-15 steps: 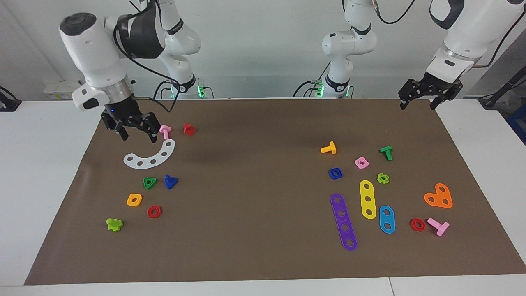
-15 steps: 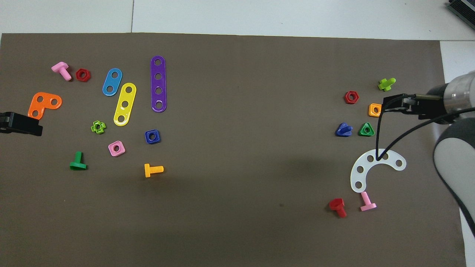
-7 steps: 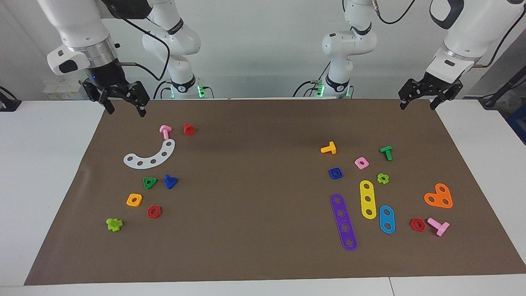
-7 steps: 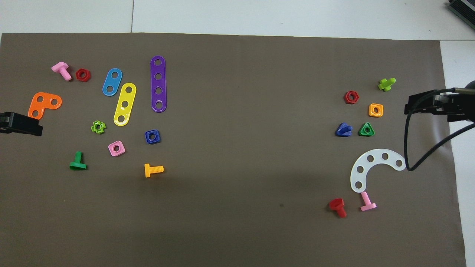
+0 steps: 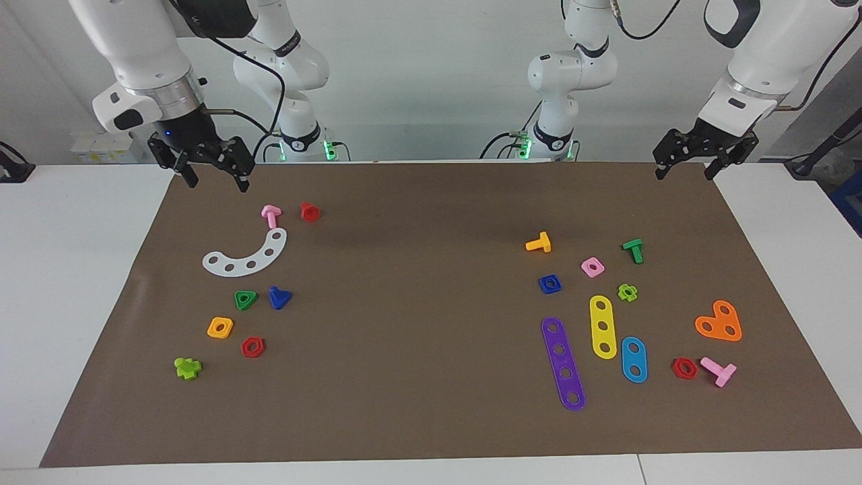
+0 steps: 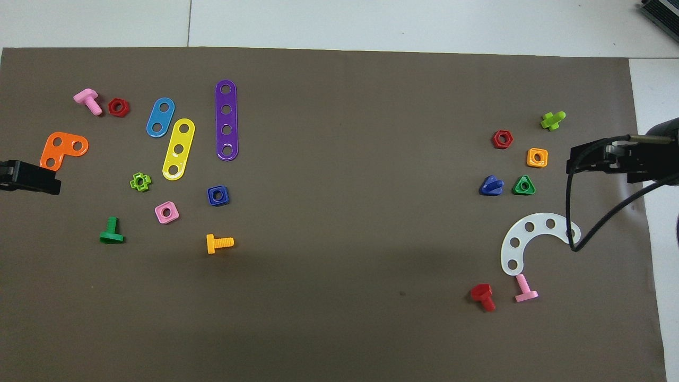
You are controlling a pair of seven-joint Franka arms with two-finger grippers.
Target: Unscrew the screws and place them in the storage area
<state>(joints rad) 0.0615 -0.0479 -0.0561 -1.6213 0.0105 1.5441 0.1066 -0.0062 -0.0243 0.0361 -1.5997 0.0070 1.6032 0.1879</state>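
The blue screw (image 5: 279,297) lies loose on the brown mat (image 5: 417,404), just beside the green triangle nut (image 5: 245,300). Landmark: the white curved strip (image 5: 246,256). The screw is a bit farther from the robots than the strip. The orange square nut (image 5: 220,327) & red hex nut (image 5: 252,347) are farther again. So the screw looks like it's already in the storage area (image 5: 232,283), w/ nothing screwed onto it. My guess: this part of the job is done, or v. close to done.

The pink screw (image 5: 271,215) touches or nearly touches the end of the strip nearer the robots, & the red screw (image 5: 310,211) lies beside the pink one. Both loose too.

The right gripper (image 5: 211,176) is up in the air over the mat edge, above the strip's end of the table. Its fingers are spread wide & hold nothing. The left gripper (image 5: 687,168) waits over the mat corner at the left arm's end, well apart from the strip. Fingers spread too, nothing in them.

Hard to see: in the overhead view both grippers are cut off at the edges, so only bits show. A black cable (image 6: 570,212) hangs over one end of the strip there & hides a hole. Can't tell if more screws still need undoing; none look joined to a nut.
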